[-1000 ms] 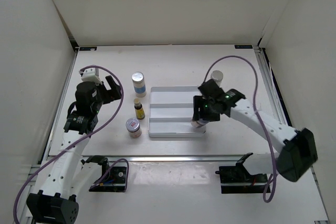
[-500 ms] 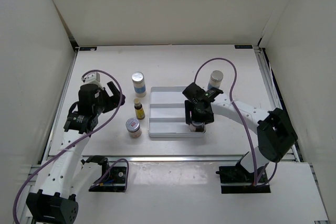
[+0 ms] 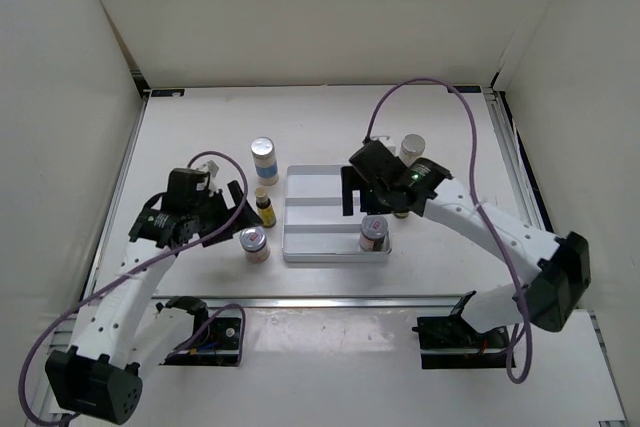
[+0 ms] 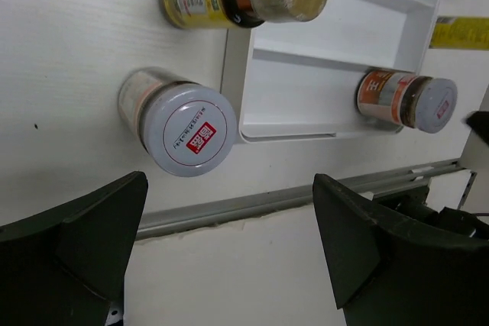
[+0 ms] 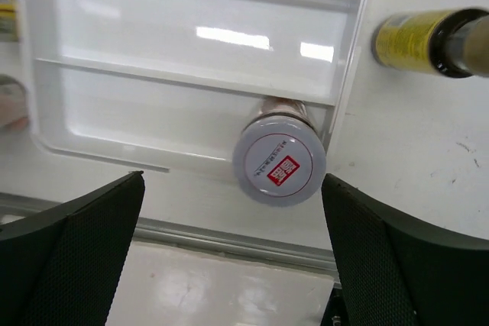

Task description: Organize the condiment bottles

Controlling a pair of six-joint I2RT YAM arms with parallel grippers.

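Condiment bottles stand on a white worktop (image 3: pixel 200 127) around a white three-compartment tray (image 3: pixel 320 185), with one arm at each side.

One red-labelled jar (image 3: pixel 373 232) stands upright in the tray's nearest compartment, at its right end against the right wall. Its silver lid bears a red square mark. The right fingers (image 3: pixel 365 197) hang above this jar, spread wide and gripping nothing. In the right wrist view the lid (image 5: pixel 280 159) lies between the two dark fingers, apart from both.

A second red-labelled jar (image 3: pixel 254 244) stands on the worktop just beside the tray's near left corner, outside it. The left fingers (image 3: pixel 230 215) are near this jar, on the side away from the tray, also spread wide and empty. In the left wrist view the jar (image 4: pixel 187 131) lies ahead of the fingers and touches neither.

A yellow bottle (image 3: pixel 265 207) stands upright just left of the tray, behind that jar. A white blue-labelled jar (image 3: pixel 264 159) stands farther back, apart from the tray. A second white jar (image 3: pixel 411 150) stands beyond the tray's far right corner, partly hidden by the right arm. A second yellow bottle (image 5: pixel 424 40) is on the worktop just outside the tray's right wall; from above the arm covers it.
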